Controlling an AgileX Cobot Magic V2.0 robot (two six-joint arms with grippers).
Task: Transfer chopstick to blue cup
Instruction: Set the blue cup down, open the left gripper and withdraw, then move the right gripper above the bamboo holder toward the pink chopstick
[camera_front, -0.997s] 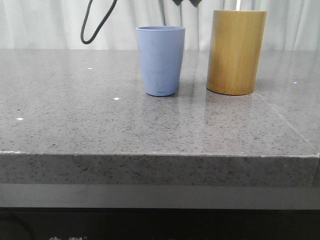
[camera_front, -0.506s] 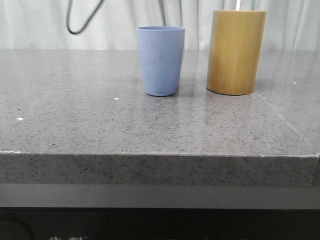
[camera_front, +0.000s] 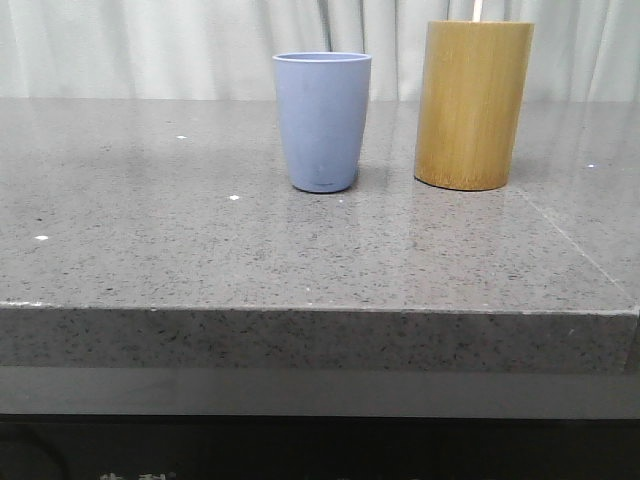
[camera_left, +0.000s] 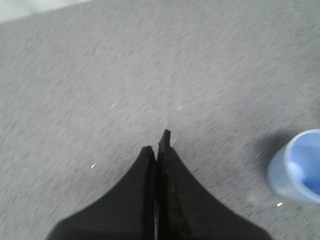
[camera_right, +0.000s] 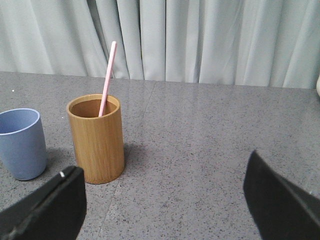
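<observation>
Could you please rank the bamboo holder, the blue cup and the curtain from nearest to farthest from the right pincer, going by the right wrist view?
1. Bamboo holder, holding the chopstick.
2. Blue cup, beside the holder.
3. Curtain, behind the table.

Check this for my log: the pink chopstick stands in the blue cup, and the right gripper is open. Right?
Not quite. The right wrist view shows the pink chopstick standing in the bamboo holder, not in the blue cup beside it. The right gripper is open, as you say.

Grey speckled stone tabletop (camera_front: 200, 250); pale pleated curtain (camera_right: 200, 40) behind.
</observation>
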